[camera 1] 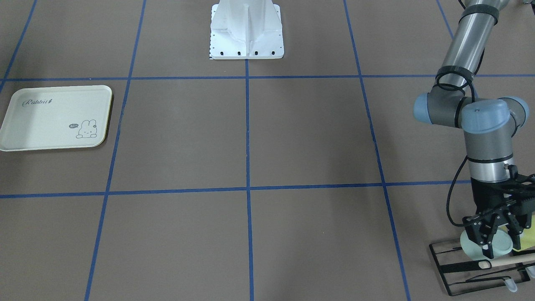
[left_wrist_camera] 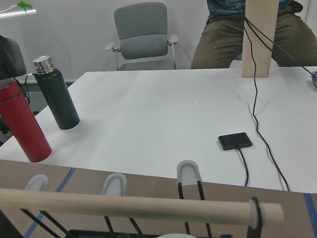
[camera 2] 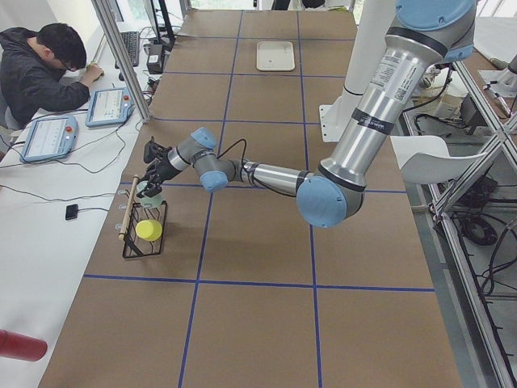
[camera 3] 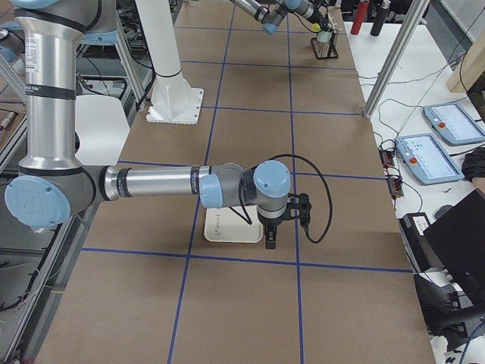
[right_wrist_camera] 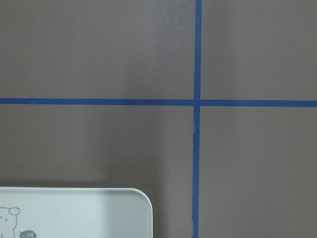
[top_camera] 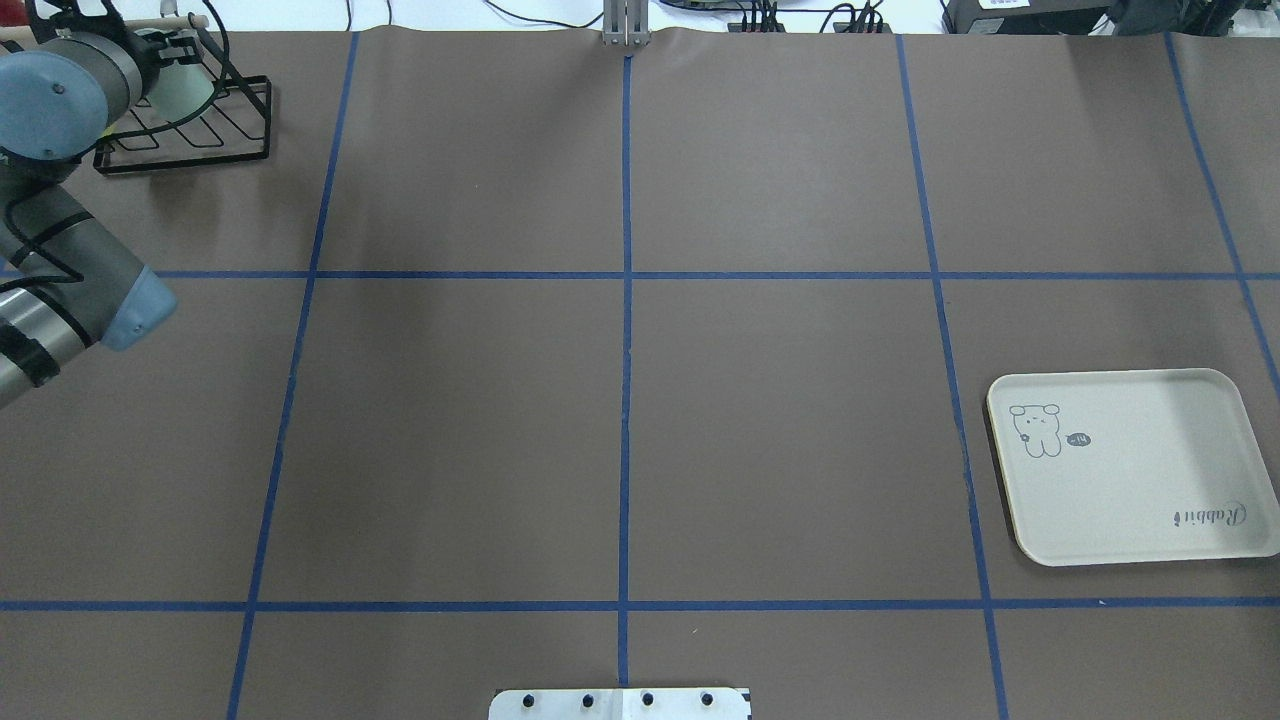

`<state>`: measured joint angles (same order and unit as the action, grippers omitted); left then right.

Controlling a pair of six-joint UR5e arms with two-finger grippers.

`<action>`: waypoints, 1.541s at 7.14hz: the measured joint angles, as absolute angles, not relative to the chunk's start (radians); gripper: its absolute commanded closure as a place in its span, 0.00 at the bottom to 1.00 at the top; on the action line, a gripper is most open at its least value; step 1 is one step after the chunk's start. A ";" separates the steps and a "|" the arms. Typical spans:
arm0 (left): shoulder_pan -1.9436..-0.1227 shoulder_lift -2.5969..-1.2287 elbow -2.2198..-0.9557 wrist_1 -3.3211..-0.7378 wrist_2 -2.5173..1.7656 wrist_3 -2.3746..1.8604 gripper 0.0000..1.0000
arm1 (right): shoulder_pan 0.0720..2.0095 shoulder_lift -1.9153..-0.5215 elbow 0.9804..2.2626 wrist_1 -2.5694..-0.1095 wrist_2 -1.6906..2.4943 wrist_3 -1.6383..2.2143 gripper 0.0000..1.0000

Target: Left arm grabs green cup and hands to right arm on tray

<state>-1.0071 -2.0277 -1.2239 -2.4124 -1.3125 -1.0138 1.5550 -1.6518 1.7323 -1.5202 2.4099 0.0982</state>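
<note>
The pale green cup lies on its side in the black wire rack at the table's far left corner. My left gripper hangs at a slant over it, open, fingers spread about the cup's mouth end. In the overhead view the green cup pokes out from behind the left wrist. The cream tray rests on the right side of the table with nothing on it. My right gripper hovers by the tray's outer edge; I cannot tell whether it is open or shut.
A yellow-green cup and a wooden rod share the rack. Beyond the rack, a white side table holds a red bottle, a dark bottle and cables. A person sits there. The white robot pedestal stands mid-table.
</note>
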 measured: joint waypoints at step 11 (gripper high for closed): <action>-1.117 -1.981 -1.407 -2.365 -1.402 -1.010 0.71 | 1.555 -1.650 1.741 -1.520 2.409 0.102 0.01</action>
